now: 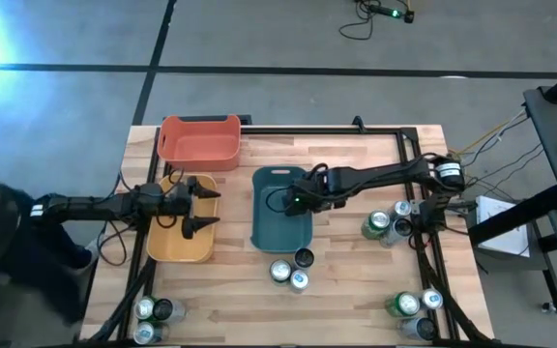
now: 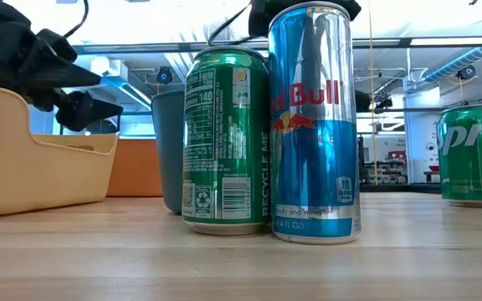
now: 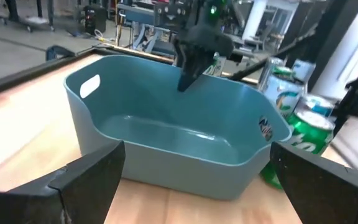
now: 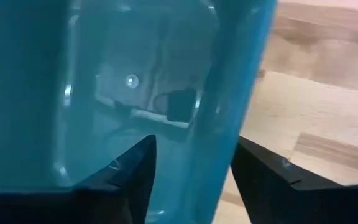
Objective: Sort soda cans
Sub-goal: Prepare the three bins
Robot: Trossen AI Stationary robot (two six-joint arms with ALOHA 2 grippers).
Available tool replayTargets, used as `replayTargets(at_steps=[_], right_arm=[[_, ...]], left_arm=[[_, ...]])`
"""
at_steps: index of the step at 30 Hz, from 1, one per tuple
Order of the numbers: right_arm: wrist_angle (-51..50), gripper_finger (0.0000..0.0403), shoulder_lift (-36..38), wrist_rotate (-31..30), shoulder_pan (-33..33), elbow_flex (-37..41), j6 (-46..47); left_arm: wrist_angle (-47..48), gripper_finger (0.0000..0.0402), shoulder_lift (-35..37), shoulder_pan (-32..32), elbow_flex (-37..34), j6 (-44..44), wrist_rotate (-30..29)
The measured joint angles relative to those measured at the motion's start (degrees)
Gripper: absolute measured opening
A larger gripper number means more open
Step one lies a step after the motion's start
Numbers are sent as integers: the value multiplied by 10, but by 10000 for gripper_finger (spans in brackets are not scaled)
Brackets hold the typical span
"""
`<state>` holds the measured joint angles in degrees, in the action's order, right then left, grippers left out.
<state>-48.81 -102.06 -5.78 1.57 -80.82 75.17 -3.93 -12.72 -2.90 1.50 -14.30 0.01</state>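
Note:
The soda cans stand upright on the wood table in groups: three [image 1: 293, 271] in front of the teal tub [image 1: 280, 232], three [image 1: 387, 222] at the right, and more at both near corners. The low view shows a green can [image 2: 224, 138] and a blue can [image 2: 315, 125] side by side. My left gripper [image 1: 206, 207] hangs open over the yellow tub [image 1: 177, 246], empty. My right gripper [image 1: 293, 200] points down at the teal tub's right wall [image 4: 229, 93], open, one finger inside and one outside. The teal tub [image 3: 166, 130] holds nothing. My right gripper straddles the teal tub's right wall [image 4: 219, 143] from above, one finger [image 4: 129, 174] inside the tub and one finger [image 4: 266, 174] outside. I cannot tell whether either finger touches the wall. The tub rests flat on the table.
A red tub [image 1: 198, 140] stands at the far left, behind the yellow one. A black frame [image 1: 395, 130] runs along the table's far and right edges. Bare wood lies between the central cans and the near corner groups.

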Motion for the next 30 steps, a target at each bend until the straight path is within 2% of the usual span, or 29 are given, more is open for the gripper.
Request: replayTargets(at_steps=[4, 11, 19, 25, 30], right_arm=[[3, 136, -16, 12, 4, 1, 11], [8, 23, -26, 14, 10, 2, -18], [11, 11, -1, 15, 45, -25, -58], [5, 11, 51, 12, 111, -32, -105], [-73, 11, 104, 12, 184, -32, -160]], left_arm=[[0, 387, -2, 0, 0, -42, 0], [-6, 387, -5, 0, 0, -111, -5], [11, 387, -10, 0, 25, -149, -66], [108, 387, -31, 0, 113, -96, -141], [200, 387, -60, 0, 198, -72, -187]])
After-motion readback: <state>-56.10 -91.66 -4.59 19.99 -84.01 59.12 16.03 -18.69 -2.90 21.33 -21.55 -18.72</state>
